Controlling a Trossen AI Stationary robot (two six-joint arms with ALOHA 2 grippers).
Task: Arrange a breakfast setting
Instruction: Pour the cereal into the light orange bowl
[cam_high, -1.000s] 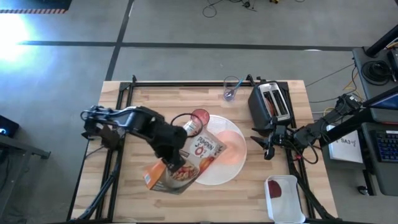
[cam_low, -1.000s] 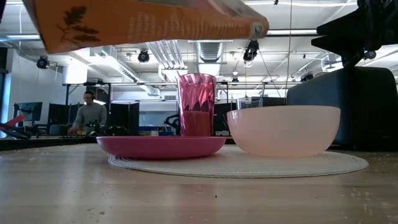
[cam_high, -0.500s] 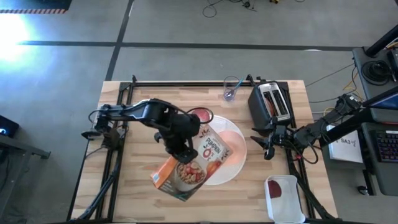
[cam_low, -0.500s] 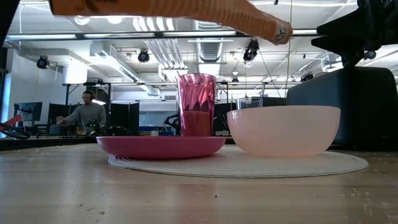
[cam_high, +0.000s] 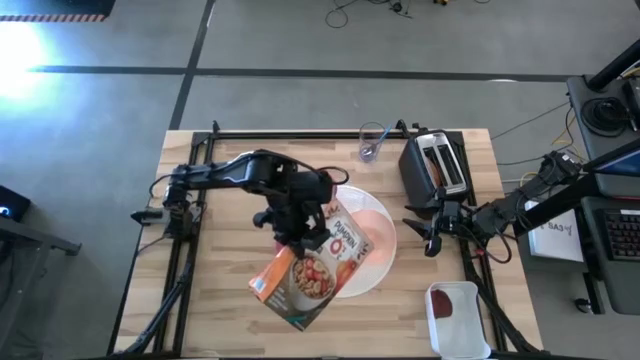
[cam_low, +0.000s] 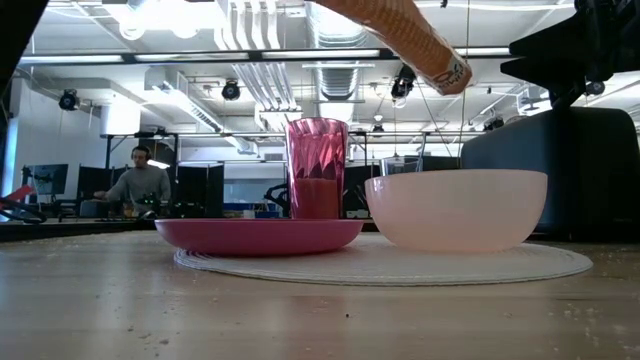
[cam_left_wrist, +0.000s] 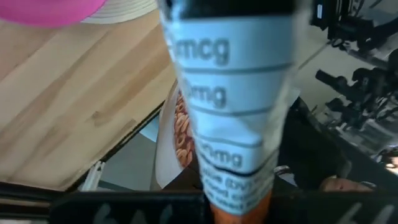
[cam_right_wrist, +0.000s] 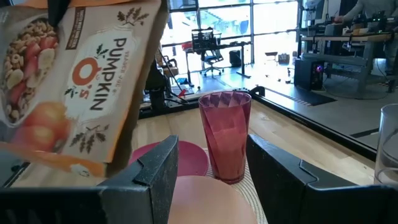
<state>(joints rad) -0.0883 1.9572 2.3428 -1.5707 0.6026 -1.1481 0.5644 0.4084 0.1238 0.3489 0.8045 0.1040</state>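
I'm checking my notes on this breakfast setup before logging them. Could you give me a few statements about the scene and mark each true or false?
1. The left gripper holds a cereal box tilted over the peach bowl. True.
2. The pink cup lies on its side. False: it stands upright on the magenta plate.
3. The right gripper grips the toaster. False: it waits beside the toaster with jaws open, holding nothing.
4. The bowl rests on the large white plate. True.
5. The white tub sits at the table's middle. False: it sits at the near right corner.
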